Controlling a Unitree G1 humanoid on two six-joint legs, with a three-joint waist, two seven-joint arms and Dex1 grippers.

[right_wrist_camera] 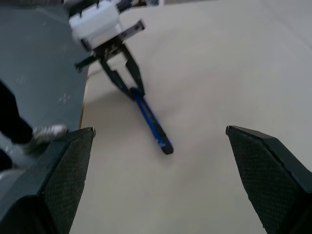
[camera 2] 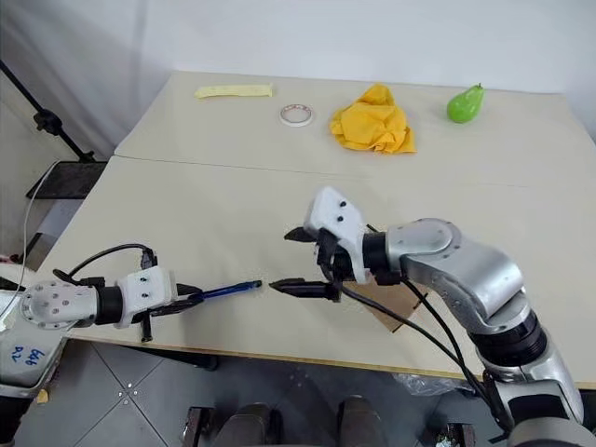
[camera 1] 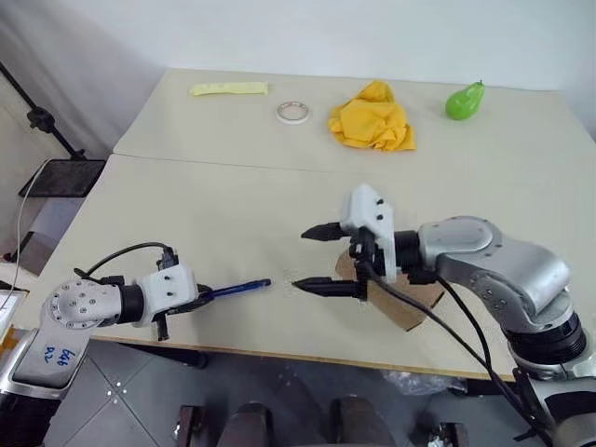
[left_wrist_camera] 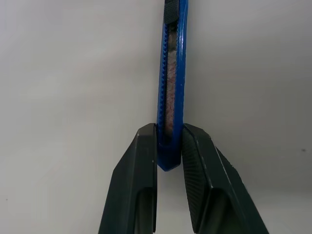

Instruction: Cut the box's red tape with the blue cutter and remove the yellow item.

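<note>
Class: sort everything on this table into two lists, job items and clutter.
Job: cutter, clamped in left end effector; box, mostly behind the open right end effector.

Clutter: yellow strip, tape roll, orange-yellow cloth, green pear.

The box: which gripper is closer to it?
Right. The right gripper hangs open just in front of the box, its arm covering most of it. The left gripper, shut on the blue cutter, is farther left.

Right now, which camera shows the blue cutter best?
The left wrist view: the blue cutter is close up in it, pinched at its end by the left gripper. Both eye views show it small and slanted; the right wrist view shows it whole but farther off.
</note>
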